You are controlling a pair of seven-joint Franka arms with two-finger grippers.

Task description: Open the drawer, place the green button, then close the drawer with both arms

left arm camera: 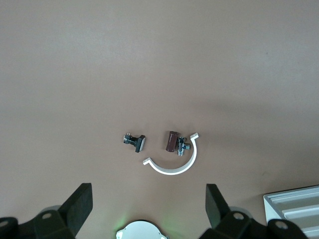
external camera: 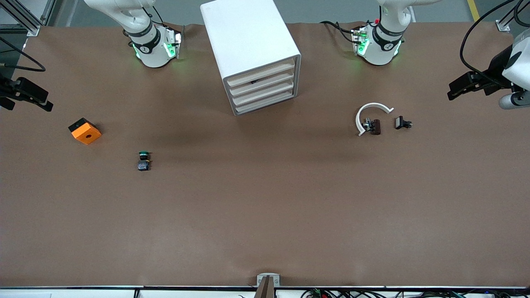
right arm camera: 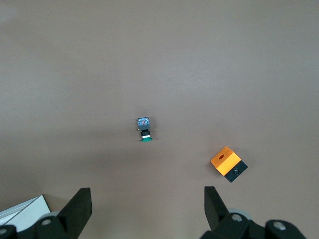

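The front camera hangs high across the tabletop (external camera: 265, 207), facing both arm bases and taking in the whole surface. Each wrist camera looks straight down from well above, its own gripper's fingers framing the edge. Below the left gripper (left arm camera: 147, 204) lies the white ring (left arm camera: 173, 160), below the right gripper (right arm camera: 147, 204) the button (right arm camera: 143, 128); the front view shares both.

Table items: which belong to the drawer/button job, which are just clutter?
Job:
- cabinet with four drawers, all shut
- button, green cap, lying toward the right arm's end
- left claw and right claw, both open, up high

Clutter:
- orange cube
- white ring
- two small clips
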